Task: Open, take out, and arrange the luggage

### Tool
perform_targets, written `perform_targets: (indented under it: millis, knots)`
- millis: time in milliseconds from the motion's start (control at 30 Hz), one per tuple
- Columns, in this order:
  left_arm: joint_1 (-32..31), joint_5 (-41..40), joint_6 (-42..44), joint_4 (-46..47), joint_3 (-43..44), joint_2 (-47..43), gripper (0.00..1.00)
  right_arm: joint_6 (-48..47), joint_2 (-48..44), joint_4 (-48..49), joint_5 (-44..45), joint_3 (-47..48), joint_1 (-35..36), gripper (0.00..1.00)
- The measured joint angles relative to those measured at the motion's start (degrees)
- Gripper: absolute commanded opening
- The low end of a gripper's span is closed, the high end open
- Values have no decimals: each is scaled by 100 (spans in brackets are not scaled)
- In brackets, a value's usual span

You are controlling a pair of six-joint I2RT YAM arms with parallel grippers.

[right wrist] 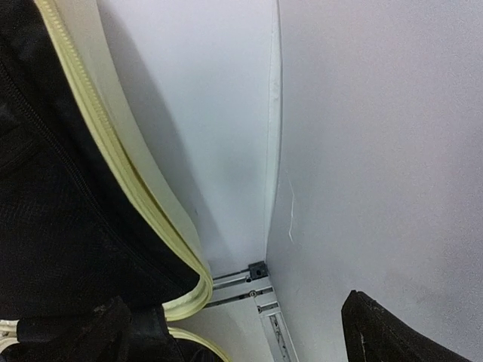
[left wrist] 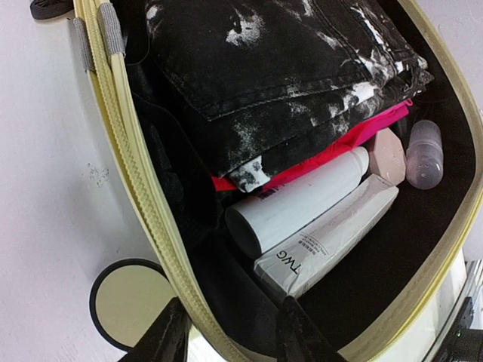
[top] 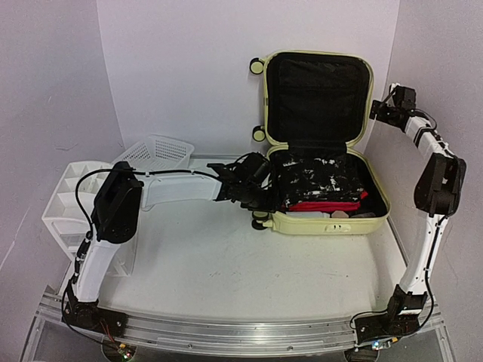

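The pale yellow luggage lies open at the back right, its black-lined lid standing upright. Inside are folded black-and-white jeans over a red garment, a white bottle, a white tube, a pink item and a small clear bottle. My left gripper straddles the lower half's left rim, one finger outside and one on the lining, partly open around that wall. My right gripper hangs open beside the lid's right edge.
A white mesh basket and a white drawer organiser stand at the left. A luggage wheel sits just outside the straddled rim. Pale walls close in behind and on both sides. An aluminium rail runs along the near edge.
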Motion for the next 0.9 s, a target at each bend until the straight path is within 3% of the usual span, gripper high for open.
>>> perform_targets:
  millis: [133,367,500,600,767,833,900]
  knots:
    - [-9,144,199,-210,-94,-186,75,-26,-590,-31,63,-721,55,98]
    - [212,573,844,-671,-404,-935,92,-52,-1768,-181,155,-2114,192,98]
    - [955,393,1508,-1088,-542,-1639,92,7,-2540,-358,131,-3053,385,98]
    - [1928,11,1985,-1419,-417,-1764,91,243,-3036,-671,-234,-3556,627,98]
    - [3036,-520,2776,-2004,83,-1279,87,614,-3565,-1143,-1650,-4057,761,98]
    - [3176,-669,3016,-2157,310,-977,84,702,-3705,-1327,-2168,-4256,761,98]
    - [3202,-767,3272,-2275,529,-632,75,741,-3775,-1519,-2516,-4430,761,98]
